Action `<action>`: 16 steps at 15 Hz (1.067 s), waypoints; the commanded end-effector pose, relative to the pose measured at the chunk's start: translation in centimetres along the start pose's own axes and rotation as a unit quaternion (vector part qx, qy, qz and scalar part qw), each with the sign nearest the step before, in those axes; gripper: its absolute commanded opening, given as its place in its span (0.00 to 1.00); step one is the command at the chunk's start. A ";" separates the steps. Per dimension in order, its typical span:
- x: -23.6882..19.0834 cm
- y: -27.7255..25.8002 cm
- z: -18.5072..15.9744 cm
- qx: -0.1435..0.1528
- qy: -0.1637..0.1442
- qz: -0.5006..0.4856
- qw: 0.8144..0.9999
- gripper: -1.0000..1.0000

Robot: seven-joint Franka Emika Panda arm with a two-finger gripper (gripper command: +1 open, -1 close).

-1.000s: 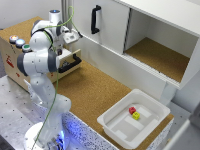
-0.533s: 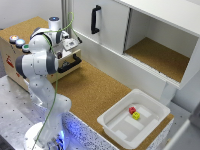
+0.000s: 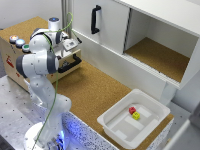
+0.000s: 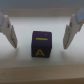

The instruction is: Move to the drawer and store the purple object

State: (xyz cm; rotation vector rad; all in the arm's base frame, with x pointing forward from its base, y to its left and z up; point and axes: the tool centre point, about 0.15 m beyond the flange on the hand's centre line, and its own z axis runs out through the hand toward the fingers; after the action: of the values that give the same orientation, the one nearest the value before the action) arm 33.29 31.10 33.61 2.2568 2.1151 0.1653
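In the wrist view a purple cube (image 4: 42, 51) with yellow markings lies on a pale surface. My gripper (image 4: 40, 45) is open around it, one white finger (image 4: 10, 31) on each side and clear of its faces. In the exterior view the gripper (image 3: 70, 46) hangs over the pulled-out light-wood drawer (image 3: 64, 61), whose black bar handle (image 3: 71, 64) faces the cork floor. The drawer belongs to a low wooden box (image 3: 12, 57) at the exterior view's left. From that camera the arm hides the cube.
A large white cabinet (image 3: 112, 37) with a vertical black handle (image 3: 95, 20) and an open compartment (image 3: 155, 55) runs along the back. A white plastic tub (image 3: 116, 127) at the front right holds a red block (image 3: 132, 110) and a yellow block (image 3: 136, 116). Coloured round buttons (image 3: 20, 43) sit on the box top.
The wrist has shifted slightly above the drawer. The tub, the cabinet and the box stay where they were.
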 end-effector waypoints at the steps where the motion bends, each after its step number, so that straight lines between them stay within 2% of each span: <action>1: -0.2 2.0 -4.7 -0.042 0.006 0.008 0.999 1.00; 4: -0.4 3.6 -10.1 -0.082 0.001 0.011 0.997 1.00; 8: -3.2 4.7 -13.2 -0.091 -0.030 0.048 0.994 1.00; 10: -7.1 4.7 -14.2 -0.093 -0.029 0.123 0.988 1.00; 11: -9.3 4.3 -14.8 -0.103 -0.014 0.170 0.980 1.00; 12: -11.4 3.7 -14.8 -0.100 -0.010 0.205 0.974 1.00; 16: -19.5 2.3 -14.6 -0.122 0.002 0.281 0.952 1.00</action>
State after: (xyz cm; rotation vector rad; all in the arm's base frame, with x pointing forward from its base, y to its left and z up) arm 35.52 20.14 47.54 2.5070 1.4855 0.2411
